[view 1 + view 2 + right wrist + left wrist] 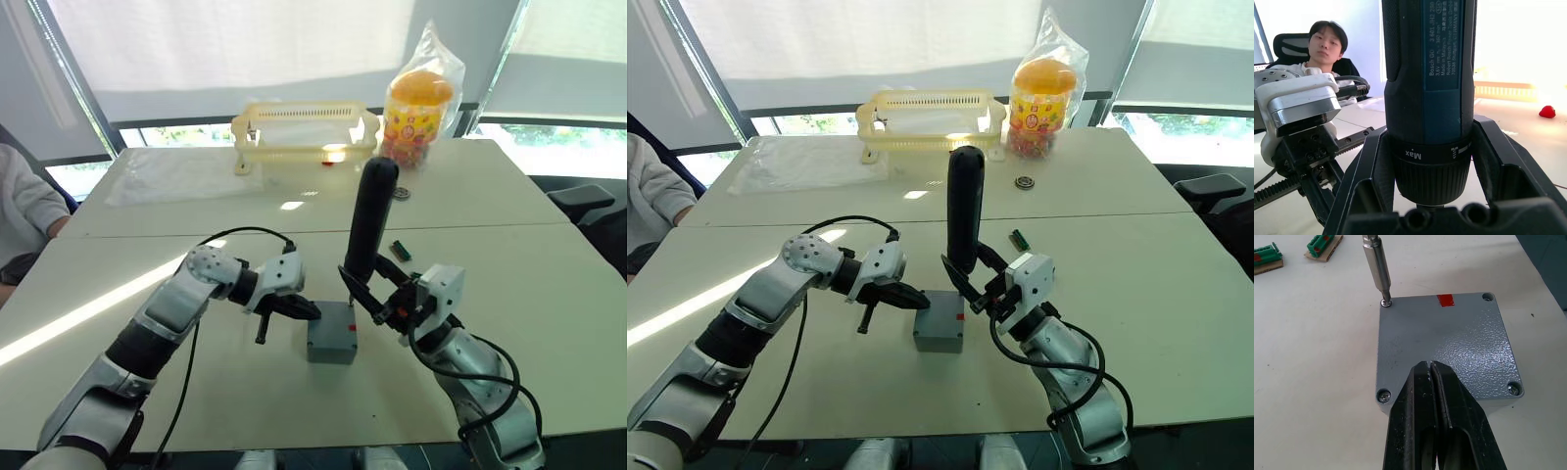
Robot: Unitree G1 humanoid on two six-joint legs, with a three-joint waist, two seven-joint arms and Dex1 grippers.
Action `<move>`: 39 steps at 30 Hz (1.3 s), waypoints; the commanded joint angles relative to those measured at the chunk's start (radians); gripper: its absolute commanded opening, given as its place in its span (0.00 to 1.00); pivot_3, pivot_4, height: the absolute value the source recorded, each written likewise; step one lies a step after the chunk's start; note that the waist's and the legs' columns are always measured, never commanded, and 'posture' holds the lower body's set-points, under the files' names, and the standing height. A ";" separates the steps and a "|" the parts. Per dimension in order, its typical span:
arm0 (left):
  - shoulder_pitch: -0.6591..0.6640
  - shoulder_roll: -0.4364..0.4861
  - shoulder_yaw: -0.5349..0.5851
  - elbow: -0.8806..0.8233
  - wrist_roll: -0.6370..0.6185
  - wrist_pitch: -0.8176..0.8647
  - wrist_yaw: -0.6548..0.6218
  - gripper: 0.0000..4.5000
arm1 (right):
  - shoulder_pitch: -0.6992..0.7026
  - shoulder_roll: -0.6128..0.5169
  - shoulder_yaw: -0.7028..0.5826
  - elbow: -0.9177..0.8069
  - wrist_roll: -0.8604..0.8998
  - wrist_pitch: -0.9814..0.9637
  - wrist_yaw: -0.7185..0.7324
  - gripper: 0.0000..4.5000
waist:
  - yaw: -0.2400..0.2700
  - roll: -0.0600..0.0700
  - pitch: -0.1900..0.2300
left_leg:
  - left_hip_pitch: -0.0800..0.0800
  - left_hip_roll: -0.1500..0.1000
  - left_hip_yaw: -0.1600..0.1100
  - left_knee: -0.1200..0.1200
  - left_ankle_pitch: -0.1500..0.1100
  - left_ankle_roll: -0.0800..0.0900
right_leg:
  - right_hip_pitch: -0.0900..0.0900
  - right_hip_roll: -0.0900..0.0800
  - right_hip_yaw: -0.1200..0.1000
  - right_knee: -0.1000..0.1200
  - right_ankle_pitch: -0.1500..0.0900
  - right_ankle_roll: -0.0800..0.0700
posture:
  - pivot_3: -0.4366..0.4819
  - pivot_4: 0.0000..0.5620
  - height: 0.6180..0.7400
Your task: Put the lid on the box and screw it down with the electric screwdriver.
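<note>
The right gripper [972, 279] was clamped around the electric screwdriver [964, 208], which stood upright, its thin metal bit seated in a corner screw [1385, 303] of the lid [1449, 342]. The lid lay flat on the box [940, 331], covering it; screws sat in at least three of its corners, and a red mark showed at the edge beside the bit. The box rested on the white table [1176, 294] directly below and between the two grippers.

The left gripper [917, 302] reached in from the opposite side, its two black fingers [1422, 406] pressed together with nothing between them, their tips over the lid's near edge; contact could not be judged.

Just beyond the right gripper a small green connector block [1019, 238] lay on the table, and one more green block [1322, 245] sat on the surface past the bit. Farther out from both grippers, near the table's far edge, stood a yellow plastic basket [926, 119], a clear bag holding a tub of colourful sweets with an orange lid [1046, 93], and a small dark round object [1024, 182] on the table near it. A flat sheet of clear plastic [803, 164] lay beside the basket.

A seam divided the tabletop into two panels, and a stripe of sunlight crossed it beneath the left arm. Behind the table, white blinds covered large windows. A person [1325, 44] in a light top sat in a dark office chair off beyond the left arm, and another dark chair [1213, 191] stood off past the right arm.
</note>
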 commanded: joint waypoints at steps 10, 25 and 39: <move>-0.004 -0.012 -0.036 0.022 0.037 -0.009 -0.013 0.00 | 0.025 -0.001 -0.001 0.039 -0.017 0.023 -0.010 0.40 | 0.002 -0.003 -0.002 | 0.001 0.000 0.000 0.000 0.000 0.000 | 0.001 0.000 0.000 0.000 -0.002 -0.001 | 0.48 0.27 1.00; 0.013 -0.039 -0.109 0.019 0.093 -0.062 -0.035 0.00 | 0.040 -0.031 -0.017 0.023 -0.010 0.057 -0.002 0.40 | 0.004 -0.008 -0.013 | 0.001 0.000 0.000 -0.001 0.000 0.000 | 0.002 -0.001 -0.001 -0.002 -0.003 -0.003 | 0.48 0.27 1.00; 0.020 -0.049 -0.117 0.022 0.120 -0.068 -0.019 0.00 | 0.029 0.002 -0.001 0.052 0.006 0.080 -0.016 0.40 | 0.005 -0.010 -0.018 | 0.001 0.001 -0.001 -0.001 0.000 0.000 | 0.004 -0.001 -0.001 -0.008 -0.003 -0.004 | 0.48 0.27 1.00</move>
